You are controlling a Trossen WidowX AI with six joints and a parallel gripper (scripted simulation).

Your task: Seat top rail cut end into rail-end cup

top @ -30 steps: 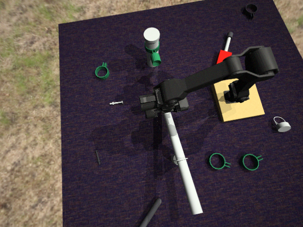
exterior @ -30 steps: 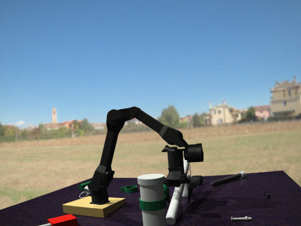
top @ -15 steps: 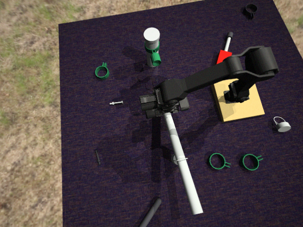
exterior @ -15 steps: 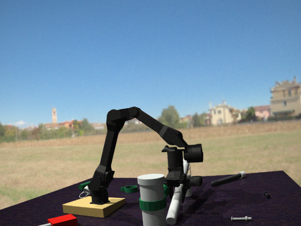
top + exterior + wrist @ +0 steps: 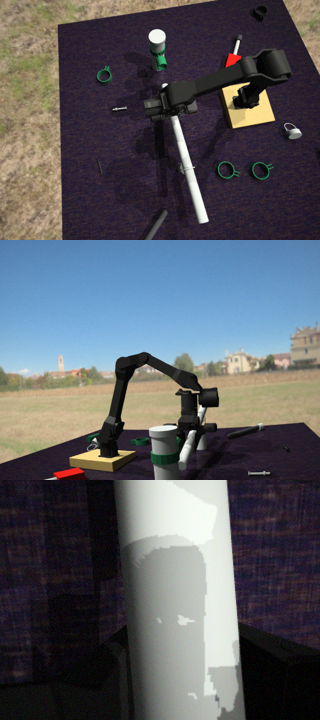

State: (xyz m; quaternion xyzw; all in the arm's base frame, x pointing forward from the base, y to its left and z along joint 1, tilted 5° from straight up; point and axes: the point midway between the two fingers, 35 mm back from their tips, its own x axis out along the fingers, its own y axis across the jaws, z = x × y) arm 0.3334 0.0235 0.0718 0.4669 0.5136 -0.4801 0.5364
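The white rail (image 5: 194, 184) (image 5: 187, 447) (image 5: 220, 605) runs through the wire loop of the loop cap (image 5: 181, 168) on the small post (image 5: 202, 443). Its near cut end is outside the green rail-end cup (image 5: 161, 62) (image 5: 178, 443), with a gap between them in the top view. The cup hangs on the green brace band (image 5: 154, 51) (image 5: 164, 458), just below the white cap (image 5: 157, 36) (image 5: 163, 431) of the big post (image 5: 155, 63) (image 5: 166, 472). My gripper (image 5: 190, 438) (image 5: 185, 670) is shut on the rail near its cut end. The arm hides the fingertips in the top view.
Loose green bands (image 5: 104, 82) (image 5: 225, 177) (image 5: 260, 178) lie on the dark table. A white bolt (image 5: 120, 108) (image 5: 259, 473), a dark bolt (image 5: 100, 166) and a dark pole (image 5: 156, 225) (image 5: 242, 432) lie around the rail. A red block (image 5: 232, 60) is near the arm's yellow base (image 5: 252, 120).
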